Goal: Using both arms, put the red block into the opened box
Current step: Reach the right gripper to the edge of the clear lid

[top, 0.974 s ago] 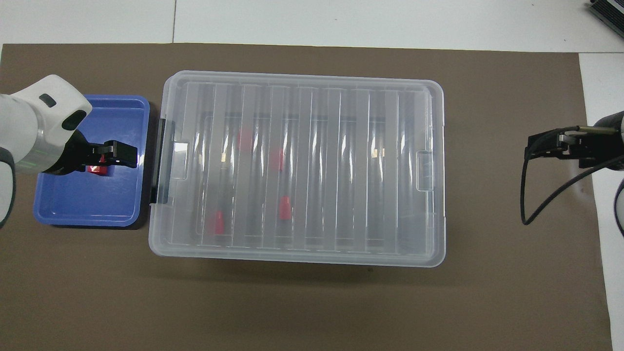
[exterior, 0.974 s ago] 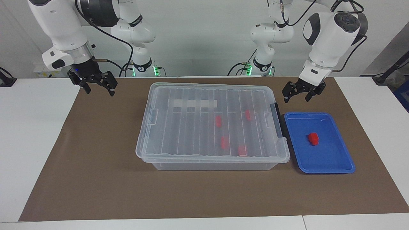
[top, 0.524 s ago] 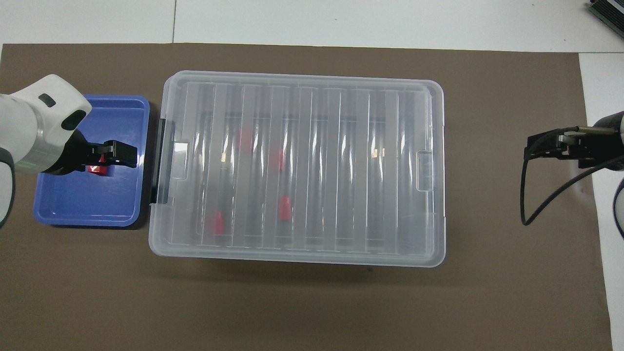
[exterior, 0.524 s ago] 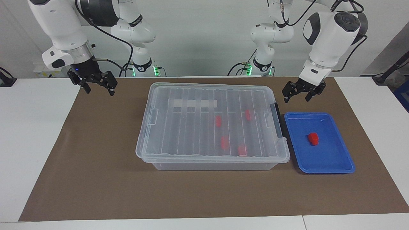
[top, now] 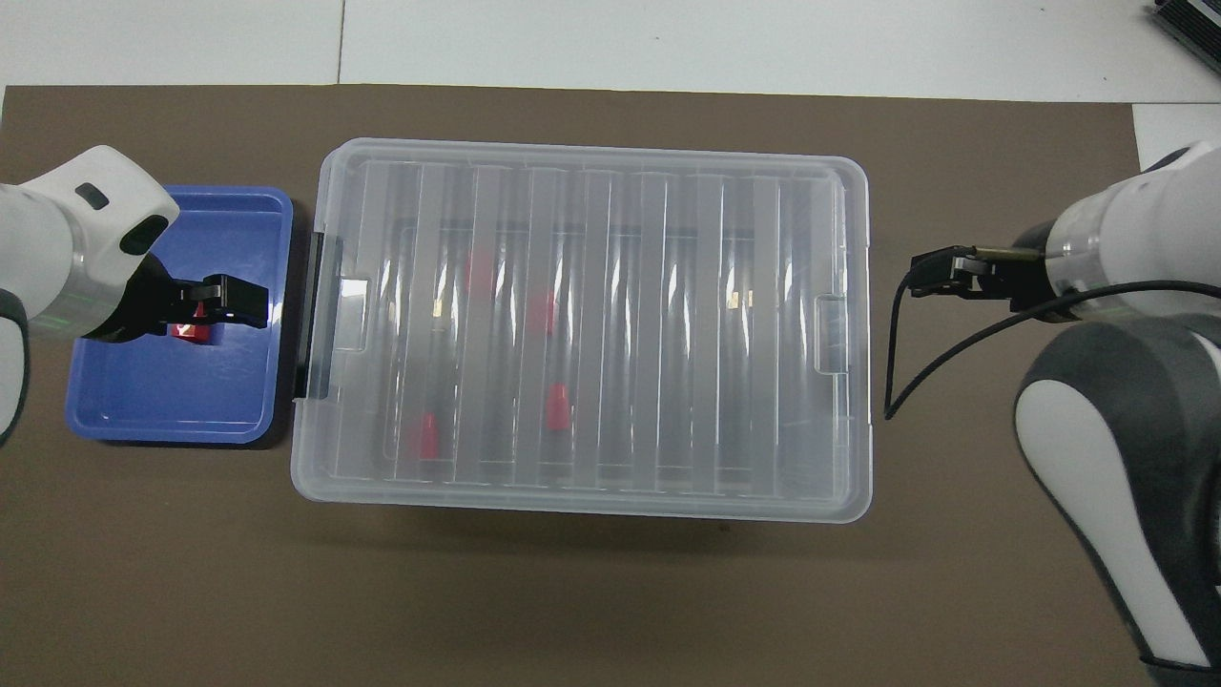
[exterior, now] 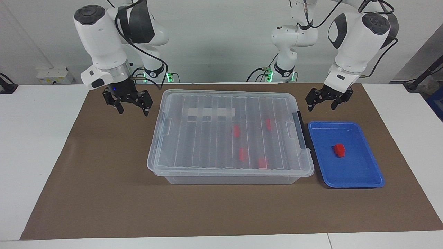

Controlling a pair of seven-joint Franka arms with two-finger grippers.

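lidded clear box (exterior: 230, 133) mid-worktop, red blocks blurred inside. red block (exterior: 339, 150) in blue tray (exterior: 360, 174), half hidden overhead by open, empty left hand (exterior: 324, 103). right hand (exterior: 132, 107) open, empty.

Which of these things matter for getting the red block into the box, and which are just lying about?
Job: red block on the blue tray; box, lid on; left gripper and right gripper, both open.

Lying about: four red blocks already inside the box; brown mat.
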